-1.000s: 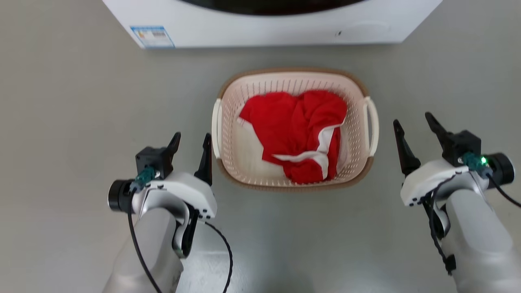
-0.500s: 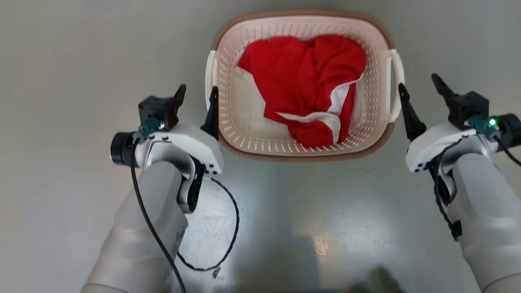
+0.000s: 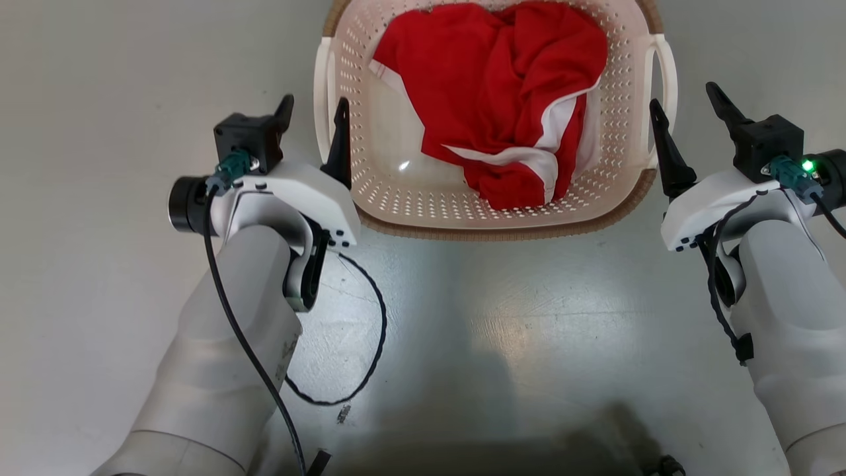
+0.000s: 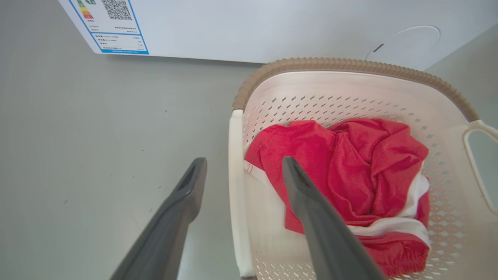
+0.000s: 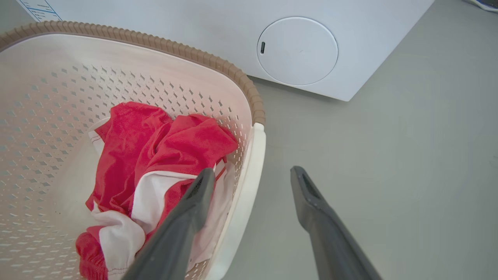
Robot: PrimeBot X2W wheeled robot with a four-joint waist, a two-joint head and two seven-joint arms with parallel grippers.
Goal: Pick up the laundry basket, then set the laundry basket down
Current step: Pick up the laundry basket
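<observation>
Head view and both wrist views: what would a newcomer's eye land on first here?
The bright red and white garment crumpled inside the cream laundry basket on the grey floor, at the top centre of the head view. Next, the open left gripper and right gripper, each with a finger on either side of a white side handle. Behind the basket stands a white washing machine.

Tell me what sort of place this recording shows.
Probably a laundry area, perhaps a staged one: a white washing machine with an energy label, and a laundry basket holding a red-and-white garment, on a bare grey floor.
</observation>
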